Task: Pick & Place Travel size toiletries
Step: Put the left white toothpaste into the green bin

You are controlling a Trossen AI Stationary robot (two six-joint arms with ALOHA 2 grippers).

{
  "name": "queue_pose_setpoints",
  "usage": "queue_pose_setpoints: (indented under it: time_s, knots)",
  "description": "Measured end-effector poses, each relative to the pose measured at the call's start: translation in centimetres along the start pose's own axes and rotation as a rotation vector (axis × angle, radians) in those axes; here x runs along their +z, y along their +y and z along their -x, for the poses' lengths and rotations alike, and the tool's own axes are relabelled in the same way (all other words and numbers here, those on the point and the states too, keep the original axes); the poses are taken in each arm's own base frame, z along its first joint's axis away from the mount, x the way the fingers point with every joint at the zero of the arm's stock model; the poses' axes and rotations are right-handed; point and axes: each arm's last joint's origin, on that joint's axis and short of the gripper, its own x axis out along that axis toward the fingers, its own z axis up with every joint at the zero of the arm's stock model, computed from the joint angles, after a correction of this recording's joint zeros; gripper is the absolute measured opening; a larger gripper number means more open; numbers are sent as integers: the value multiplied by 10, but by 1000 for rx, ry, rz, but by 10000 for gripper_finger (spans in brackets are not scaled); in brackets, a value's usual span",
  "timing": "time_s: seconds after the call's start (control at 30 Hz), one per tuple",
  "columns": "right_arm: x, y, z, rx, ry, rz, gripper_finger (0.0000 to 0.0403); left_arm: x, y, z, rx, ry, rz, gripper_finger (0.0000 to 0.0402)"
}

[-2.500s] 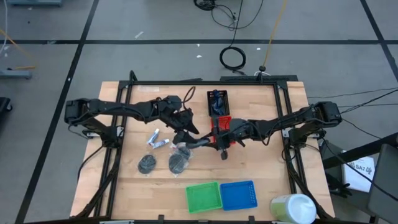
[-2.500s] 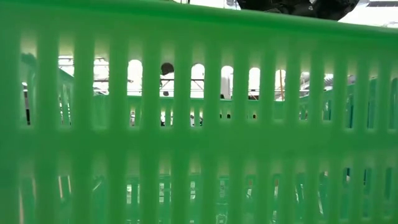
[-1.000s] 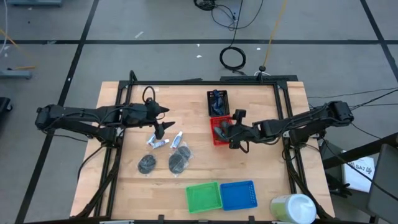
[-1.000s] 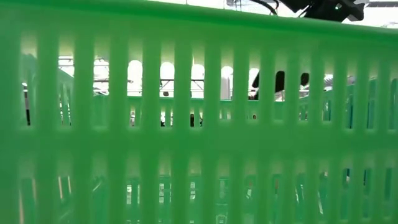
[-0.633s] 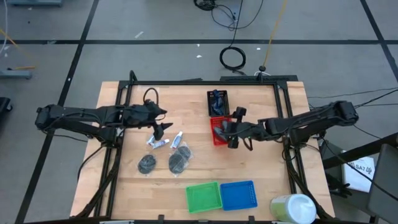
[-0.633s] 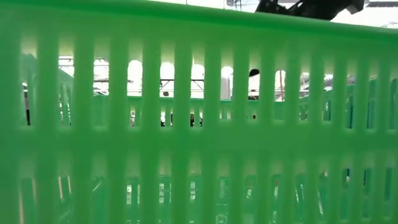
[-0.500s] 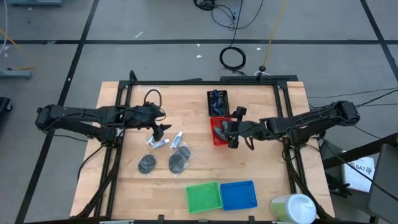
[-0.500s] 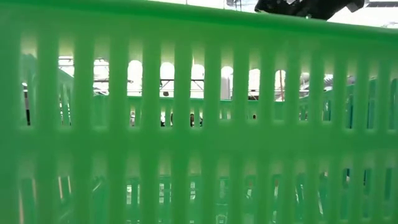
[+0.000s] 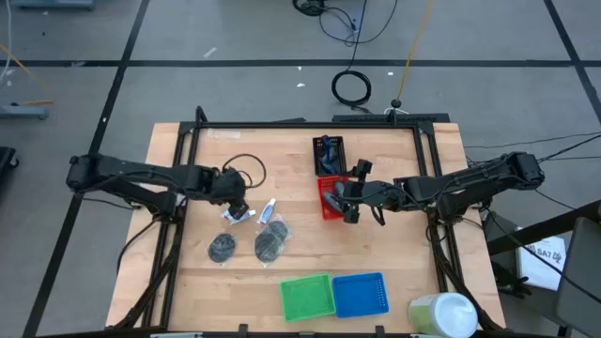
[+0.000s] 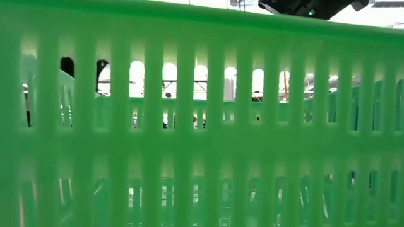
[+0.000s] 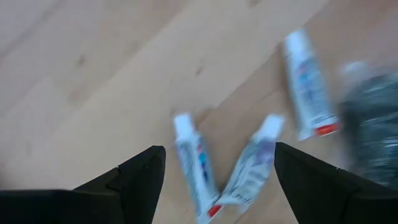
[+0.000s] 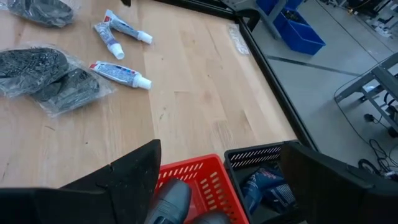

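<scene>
The left gripper (image 9: 238,208) hangs wide open, empty, right over two white tubes (image 11: 221,171) on the table (image 9: 394,263). The right gripper (image 9: 349,192), open too, holds nothing above the red basket (image 12: 202,177).

A grey floor (image 9: 84,56) marked with dark lines surrounds the wooden table (image 9: 394,253), cables (image 9: 351,86) lying behind.

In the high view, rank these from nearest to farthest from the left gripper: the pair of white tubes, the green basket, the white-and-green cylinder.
Left gripper, measured in the high view:
1. Pair of white tubes, right beside the fingers at the table's middle-left.
2. Green basket, at the near edge, centre.
3. White-and-green cylinder, at the near right corner.
</scene>
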Motion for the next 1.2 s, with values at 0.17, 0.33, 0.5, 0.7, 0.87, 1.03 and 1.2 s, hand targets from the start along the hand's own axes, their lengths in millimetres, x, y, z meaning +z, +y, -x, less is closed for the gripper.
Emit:
queue_pose_setpoints:
  time_s: [0.17, 0.33, 0.5, 0.7, 0.87, 1.03, 1.2]
  knots:
    - [0, -1, 0, -2, 1, 14, 318, -7, -4, -24, 162, 131, 47, 268]
    - [0, -1, 0, -2, 1, 20, 318, -12, -7, -39, 232, 192, 97, 244]
    - [0, 0, 0, 11, 0, 23, 318, -21, -5, -49, 244, 208, 138, 221]
    - [0, 0, -1, 23, -1, 23, 318, -30, -2, -60, 218, 226, 188, 201]
    - [0, 0, -1, 23, -1, 23, 318, -33, -1, -67, 194, 210, 191, 191]
    - [0, -1, 1, 22, -5, 43, 318, -37, 1, -71, 178, 212, 191, 173]
    - [9, -11, 16, 159, -88, -27, 318, -38, -2, -75, 134, 173, 119, 121]
